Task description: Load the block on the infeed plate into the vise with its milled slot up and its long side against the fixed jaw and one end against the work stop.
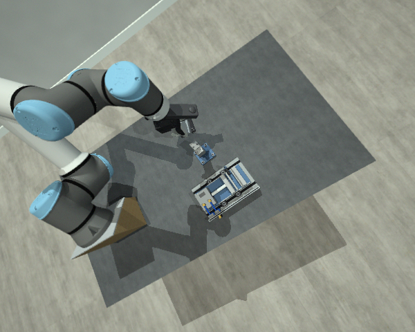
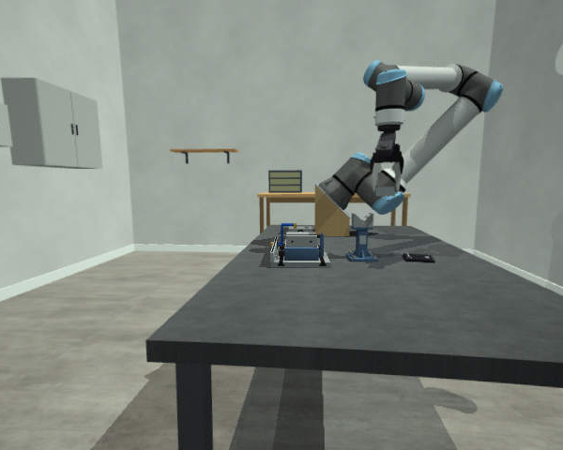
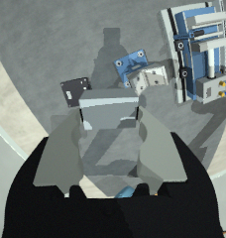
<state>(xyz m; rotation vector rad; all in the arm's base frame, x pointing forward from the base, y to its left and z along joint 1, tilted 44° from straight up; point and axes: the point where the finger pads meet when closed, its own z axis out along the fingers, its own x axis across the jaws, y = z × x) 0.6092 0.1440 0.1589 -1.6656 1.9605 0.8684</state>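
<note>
My gripper (image 2: 388, 183) (image 3: 109, 107) is shut on the part, a light grey metal block (image 3: 109, 106), high above the table. The frames do not clearly show which way its slot faces. The black infeed plate (image 2: 418, 258) (image 3: 79, 89) bears no block. The V-block (image 1: 196, 145) (image 2: 362, 220) (image 3: 154, 79) is empty on its blue stand, between plate and vise. The vise (image 1: 205, 196) (image 2: 301, 253) (image 3: 206, 91) is open, with no block between its jaws. Its fixed jaw (image 1: 242, 173) (image 3: 207, 19) is at the end away from the air cylinder.
The wooden wedge mount (image 1: 131, 214) (image 2: 331, 217) of the arm stands at one end of the table. Blue air fittings (image 1: 212, 206) (image 2: 282, 232) stick up at the cylinder end of the vise. The V-block's blue base (image 1: 208, 154) (image 2: 361, 257) (image 3: 127, 63) is close to the vise.
</note>
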